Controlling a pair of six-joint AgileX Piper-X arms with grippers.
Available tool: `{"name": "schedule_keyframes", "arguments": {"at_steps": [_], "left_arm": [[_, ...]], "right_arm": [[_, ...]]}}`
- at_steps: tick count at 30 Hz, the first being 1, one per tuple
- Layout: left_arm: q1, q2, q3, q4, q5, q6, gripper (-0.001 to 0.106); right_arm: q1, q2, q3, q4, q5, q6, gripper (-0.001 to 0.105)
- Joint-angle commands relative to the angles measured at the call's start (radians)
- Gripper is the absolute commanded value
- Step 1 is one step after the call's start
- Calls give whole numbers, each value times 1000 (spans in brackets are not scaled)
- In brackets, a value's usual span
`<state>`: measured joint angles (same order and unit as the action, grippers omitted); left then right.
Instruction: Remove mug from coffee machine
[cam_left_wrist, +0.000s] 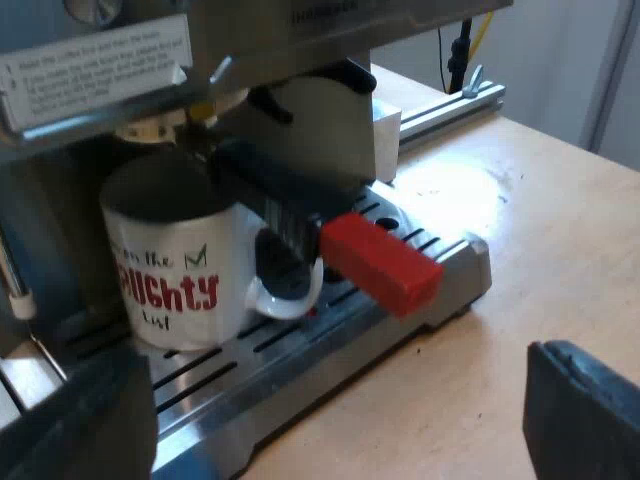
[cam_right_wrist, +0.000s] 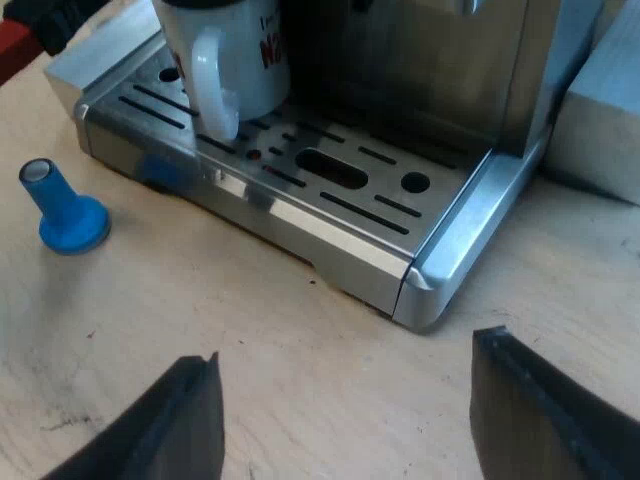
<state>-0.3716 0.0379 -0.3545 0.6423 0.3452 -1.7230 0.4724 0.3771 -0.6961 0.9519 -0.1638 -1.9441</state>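
- Our left gripper (cam_left_wrist: 330, 400): fingers spread wide, nothing between them. It hovers low over the table (cam_left_wrist: 540, 250), just off the machine (cam_left_wrist: 300, 110) front.
- The mug (cam_left_wrist: 175, 260): white with red lettering, upright on the drip tray (cam_left_wrist: 300, 350), directly under the holder (cam_left_wrist: 290, 185) locked into the machine. Its loop faces outward, just below the holder's dark handle.
- The red end (cam_left_wrist: 380, 262) of that handle juts out past the tray's edge, near the mug's loop. We cannot tell whether the two touch.
- Our right gripper (cam_right_wrist: 348, 350): fingers spread wide and empty. It hangs over bare table, facing the tray's near corner, well apart from the mug.
- The tamper (cam_right_wrist: 62, 210): blue, upright on the table, near the tray's front edge but not touching it.
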Motion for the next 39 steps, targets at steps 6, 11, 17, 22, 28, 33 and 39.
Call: {"name": "schedule_keyframes", "arguments": {"at_steps": [6, 11, 17, 22, 28, 33, 39], "left_arm": [[-4, 3, 67, -42, -30, 4, 77], [-4, 3, 69, -37, -30, 4, 77], [-4, 3, 69, 27, -30, 4, 77], [-4, 3, 69, 26, -30, 4, 77], [-4, 3, 69, 25, -30, 4, 77], [-4, 3, 69, 25, -30, 4, 77], [-4, 3, 69, 4, -27, 4, 77]], "right_arm": [[1, 1, 69, -99, -8, -13, 56], [1, 1, 95, -193, -8, -13, 56], [1, 3, 154, -314, -41, -13, 56], [1, 4, 188, -363, -43, -13, 56], [22, 39, 245, -465, -43, -13, 56], [108, 114, 284, -584, -24, -13, 56], [251, 240, 310, -715, 93, -5, 56]]}}
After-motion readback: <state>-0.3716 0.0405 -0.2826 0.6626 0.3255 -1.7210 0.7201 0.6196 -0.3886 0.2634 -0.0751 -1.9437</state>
